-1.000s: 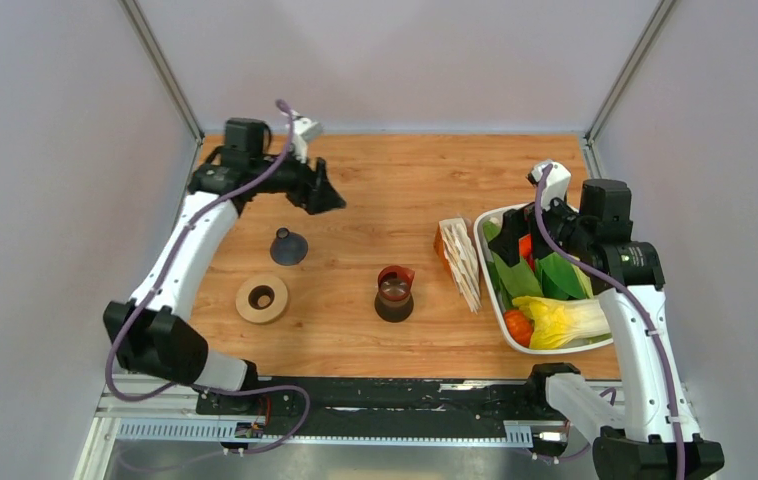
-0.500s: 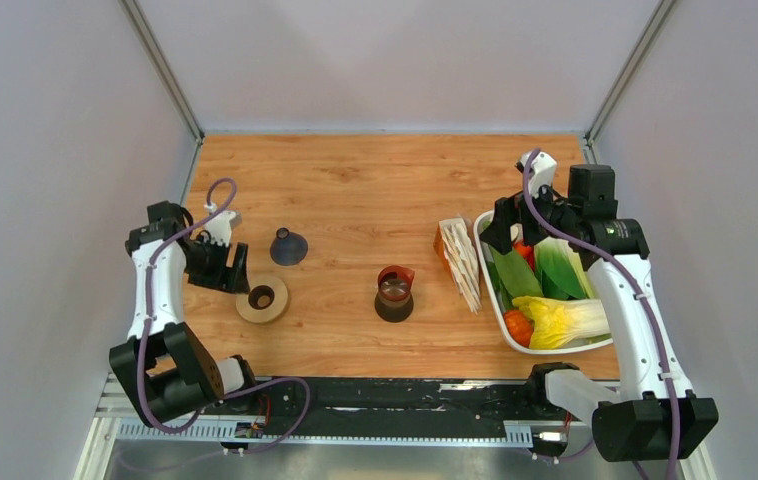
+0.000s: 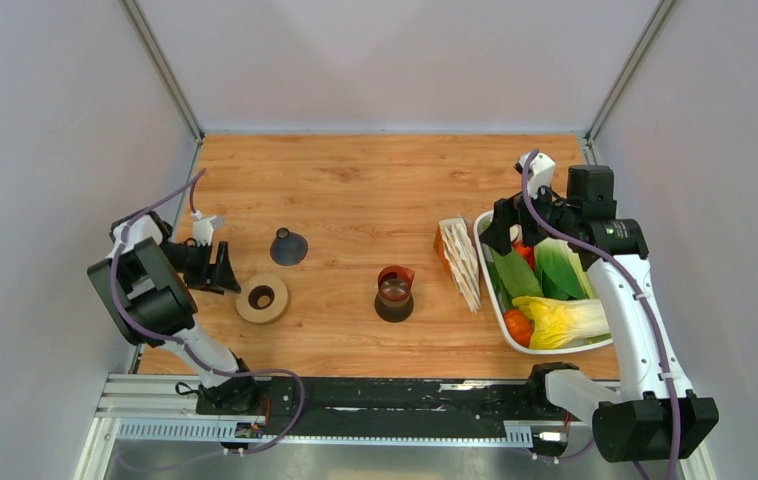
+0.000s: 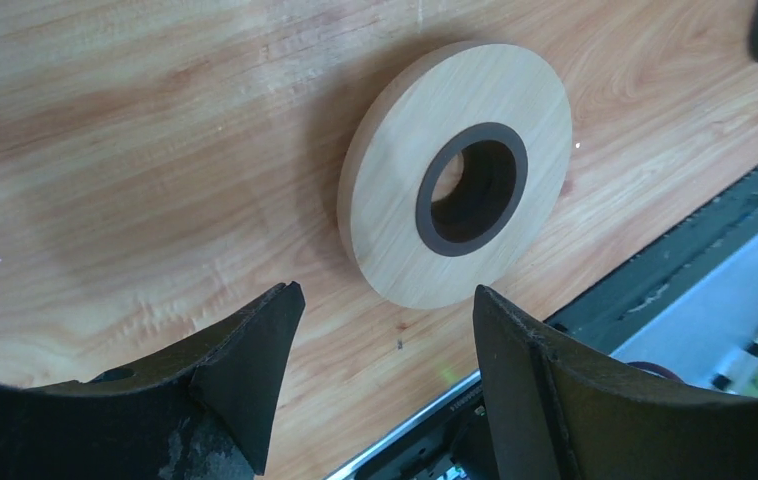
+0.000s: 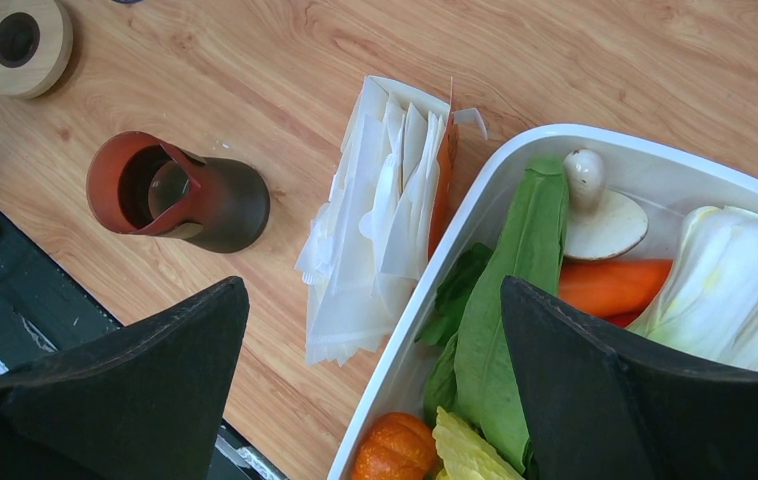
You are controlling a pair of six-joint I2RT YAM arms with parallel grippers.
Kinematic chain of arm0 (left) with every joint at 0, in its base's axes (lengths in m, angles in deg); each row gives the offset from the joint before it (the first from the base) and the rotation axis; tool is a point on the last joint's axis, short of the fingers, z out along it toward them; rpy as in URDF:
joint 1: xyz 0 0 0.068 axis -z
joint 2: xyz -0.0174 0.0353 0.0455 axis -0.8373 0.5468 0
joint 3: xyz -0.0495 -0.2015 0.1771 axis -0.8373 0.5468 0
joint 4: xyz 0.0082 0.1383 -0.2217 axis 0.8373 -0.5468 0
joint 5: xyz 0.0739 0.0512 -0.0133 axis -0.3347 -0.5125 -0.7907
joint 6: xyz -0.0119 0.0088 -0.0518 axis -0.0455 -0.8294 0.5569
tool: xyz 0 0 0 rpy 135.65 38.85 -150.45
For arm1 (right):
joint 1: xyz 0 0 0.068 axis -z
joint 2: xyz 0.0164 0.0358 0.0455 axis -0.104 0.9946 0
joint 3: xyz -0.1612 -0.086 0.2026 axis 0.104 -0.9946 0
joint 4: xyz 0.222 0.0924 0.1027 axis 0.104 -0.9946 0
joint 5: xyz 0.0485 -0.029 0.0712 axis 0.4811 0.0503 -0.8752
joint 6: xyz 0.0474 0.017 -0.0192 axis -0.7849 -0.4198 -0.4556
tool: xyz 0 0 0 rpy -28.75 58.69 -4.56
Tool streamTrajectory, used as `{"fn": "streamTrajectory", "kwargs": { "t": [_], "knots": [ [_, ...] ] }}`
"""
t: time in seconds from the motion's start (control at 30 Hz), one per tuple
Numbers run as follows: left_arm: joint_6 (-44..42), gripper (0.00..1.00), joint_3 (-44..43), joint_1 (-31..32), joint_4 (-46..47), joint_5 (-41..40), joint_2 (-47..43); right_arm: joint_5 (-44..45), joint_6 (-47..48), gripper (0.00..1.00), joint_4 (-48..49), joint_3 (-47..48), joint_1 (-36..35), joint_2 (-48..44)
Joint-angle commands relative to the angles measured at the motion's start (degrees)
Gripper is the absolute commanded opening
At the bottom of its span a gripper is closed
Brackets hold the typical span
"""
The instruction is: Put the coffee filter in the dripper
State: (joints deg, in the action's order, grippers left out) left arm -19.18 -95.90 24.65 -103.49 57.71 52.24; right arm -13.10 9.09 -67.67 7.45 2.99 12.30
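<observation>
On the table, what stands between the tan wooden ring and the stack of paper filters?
The dark brown vessel with a red top stands between the ring and the stack; the top view shows it.

Plain pale grey walls (image 3: 395,60) box in a wooden table (image 3: 385,185); a black metal rail (image 3: 395,395) runs at six o'clock.

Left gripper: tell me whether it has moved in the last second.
Yes. The left gripper came from beyond the dripper toward the near edge, now left of the tan ring.
</observation>
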Motion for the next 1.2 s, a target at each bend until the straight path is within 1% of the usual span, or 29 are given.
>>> {"fn": "streamTrajectory", "kwargs": {
  "t": [0.0,0.07,0.13,0.3,0.43,0.5,0.57,0.6,0.63,0.67,0.7,0.73,0.77,0.8,0.87,1.0,1.07,1.1,1.17],
  "knots": [
    [-6.28,0.73,-3.29,-2.82,-6.53,8.20,6.71,-1.11,1.20,1.00,-0.14,0.53,-0.28,-0.93],
    [-5.96,0.72,-2.92,-3.10,-5.71,8.68,8.92,-1.06,1.37,1.00,-0.25,0.44,-0.31,-0.83],
    [-5.63,0.67,-2.24,-3.45,-4.30,8.76,10.85,-1.04,1.40,1.00,-0.49,0.56,-0.35,-0.54],
    [-6.20,0.60,-2.17,-3.91,-1.85,11.25,16.23,-1.47,1.75,1.00,-0.98,0.85,-0.29,0.23],
    [-8.57,0.55,-2.52,-3.87,-2.78,13.94,19.35,-1.32,2.72,1.00,-2.41,1.83,-0.35,1.14],
    [-9.59,0.51,-1.82,-3.91,-3.11,14.91,19.54,-1.23,3.41,1.00,-3.13,2.36,-0.32,1.50],
    [-10.47,0.45,-1.22,-3.92,-3.51,15.72,19.43,-1.17,3.89,1.00,-3.57,2.77,-0.31,1.89],
    [-10.76,0.40,-1.19,-3.85,-3.72,16.41,19.35,-1.20,4.07,1.00,-3.84,3.02,-0.33,2.09],
    [-11.41,0.38,-1.05,-3.88,-4.57,16.76,18.92,-1.25,4.25,1.00,-4.13,3.33,-0.37,2.39],
    [-11.71,0.32,-1.06,-3.84,-5.08,17.57,18.61,-1.30,4.29,1.00,-4.43,3.60,-0.38,2.69],
    [-12.16,0.29,-1.07,-3.84,-5.95,17.91,17.79,-1.32,4.43,1.00,-4.51,3.82,-0.43,2.83],
    [-12.35,0.22,-1.11,-3.87,-6.47,18.54,17.35,-1.29,4.46,1.00,-4.63,3.94,-0.40,2.99],
    [-12.91,0.18,-1.23,-3.85,-7.68,18.79,16.29,-1.29,4.46,1.00,-4.61,3.99,-0.42,3.04],
    [-13.08,0.10,-1.41,-3.88,-8.22,19.13,15.67,-1.31,4.45,1.00,-4.64,3.99,-0.36,3.07],
    [-13.57,0.02,-2.35,-3.89,-10.31,19.82,13.78,-1.49,4.42,1.00,-4.64,3.95,-0.40,3.05],
    [-12.89,0.00,-5.56,-3.74,-15.59,23.24,10.30,-1.72,4.08,1.00,-4.32,4.06,-0.37,3.21],
    [-12.47,0.00,-7.90,-3.40,-19.77,25.79,8.02,-1.54,3.46,1.00,-3.93,4.40,-0.38,3.22],
    [-12.33,0.00,-9.74,-2.76,-20.99,26.59,7.41,-1.47,3.24,1.00,-3.68,4.54,-0.38,3.23],
    [-9.43,0.00,-11.97,-0.88,-22.44,28.88,4.82,-1.46,2.29,1.00,-3.23,4.90,-0.43,3.22]
  ]
}}
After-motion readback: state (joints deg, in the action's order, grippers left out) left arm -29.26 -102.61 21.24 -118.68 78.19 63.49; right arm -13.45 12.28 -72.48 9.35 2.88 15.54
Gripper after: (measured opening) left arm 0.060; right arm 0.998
